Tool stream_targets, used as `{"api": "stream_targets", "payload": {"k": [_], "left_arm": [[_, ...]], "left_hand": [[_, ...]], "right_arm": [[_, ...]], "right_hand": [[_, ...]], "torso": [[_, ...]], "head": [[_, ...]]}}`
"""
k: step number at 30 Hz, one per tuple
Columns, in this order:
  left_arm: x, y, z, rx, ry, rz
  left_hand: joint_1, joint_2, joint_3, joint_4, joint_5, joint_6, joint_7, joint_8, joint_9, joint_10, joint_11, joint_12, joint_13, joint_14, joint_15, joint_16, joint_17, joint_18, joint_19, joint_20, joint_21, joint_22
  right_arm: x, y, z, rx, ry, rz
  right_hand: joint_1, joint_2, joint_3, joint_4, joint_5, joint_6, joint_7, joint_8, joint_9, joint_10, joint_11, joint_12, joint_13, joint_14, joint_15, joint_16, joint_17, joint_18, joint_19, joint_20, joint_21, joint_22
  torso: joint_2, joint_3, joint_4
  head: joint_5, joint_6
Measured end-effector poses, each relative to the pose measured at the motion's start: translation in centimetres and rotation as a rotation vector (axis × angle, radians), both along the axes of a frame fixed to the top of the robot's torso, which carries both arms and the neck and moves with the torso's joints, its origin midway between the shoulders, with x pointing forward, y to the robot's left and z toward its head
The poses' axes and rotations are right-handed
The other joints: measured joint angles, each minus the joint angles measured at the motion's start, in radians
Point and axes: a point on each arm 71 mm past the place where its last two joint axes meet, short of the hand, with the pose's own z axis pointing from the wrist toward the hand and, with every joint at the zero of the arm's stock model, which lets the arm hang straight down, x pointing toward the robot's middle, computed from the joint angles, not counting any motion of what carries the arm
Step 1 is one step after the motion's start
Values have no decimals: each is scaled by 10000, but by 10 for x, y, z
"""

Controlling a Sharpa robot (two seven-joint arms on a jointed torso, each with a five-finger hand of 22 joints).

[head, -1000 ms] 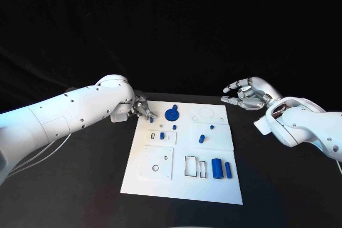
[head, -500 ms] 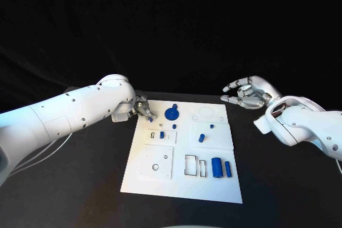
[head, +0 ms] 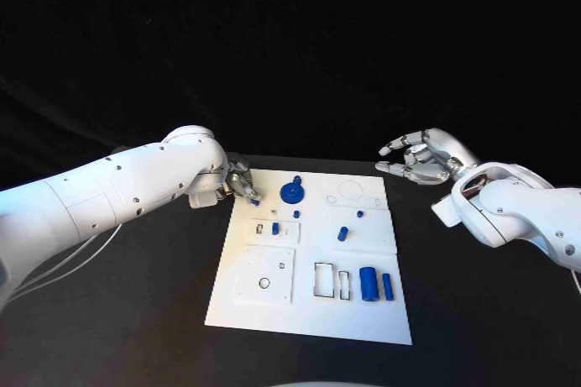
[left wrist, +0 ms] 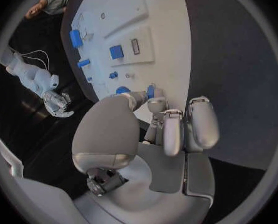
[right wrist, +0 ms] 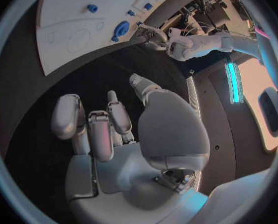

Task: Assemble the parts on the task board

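Note:
The white task board (head: pixel 273 299) lies in the middle of the black table. My left hand (head: pixel 240 185) is at the board's far left corner and pinches a small blue part (head: pixel 255 201) between thumb and a finger; the left wrist view shows the same small blue part (left wrist: pixel 150 90) at the fingertips (left wrist: pixel 156 103). Just right of it stands a large round blue part (head: pixel 292 191). My right hand (head: pixel 418 159) hovers off the board's far right corner, fingers apart, holding nothing. The right wrist view shows that hand (right wrist: pixel 114 129) facing the board (right wrist: pixel 64 40).
More blue parts sit on the board: small pieces (head: pixel 276 228) (head: pixel 342 232) mid-board and two cylinders (head: pixel 368 285) (head: pixel 388 286) near the front right. Empty recesses (head: pixel 325 280) lie beside them. Black table (head: pixel 133 320) surrounds the board.
The left hand has shifted very slightly at the board's far left corner, still holding the small blue part. The right hand has stayed put.

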Motion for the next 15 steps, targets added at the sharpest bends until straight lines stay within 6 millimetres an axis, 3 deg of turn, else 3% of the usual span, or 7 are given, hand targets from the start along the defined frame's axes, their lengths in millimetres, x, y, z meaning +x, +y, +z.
{"api": "stream_targets", "payload": {"k": [13, 15], "left_arm": [[-21, 8, 5, -846, 127, -56], [-25, 8, 6, -979, 117, -98]], "left_hand": [[-15, -15, 173, 172, -43, -14, 14, 1, 35, 43, -43, 62, 35, -1, 1, 0, 0, 0, 0, 0, 0, 62], [-70, -127, 207, 207, -34, -34, 34, 198, 46, 55, -54, 77, 53, -1, 1, 0, 0, 0, 0, 0, 0, 66]], "right_arm": [[0, -1, -2, -14, 52, -26], [0, -1, -3, -16, 56, -30]], "right_hand": [[0, 0, 1, -1, 44, 0, 0, 0, 0, 0, 0, 0, 0, 0, 0, 0, -2, 0, 0, 0, 0, -24], [0, 0, 1, -1, 44, 0, 0, 0, 0, 0, 0, 0, 0, 0, 0, 0, -2, 0, 0, 0, 0, -23]], "torso": [[-21, -1, 24], [-25, -4, 24]], "head": [[31, -6], [44, -7]]}}
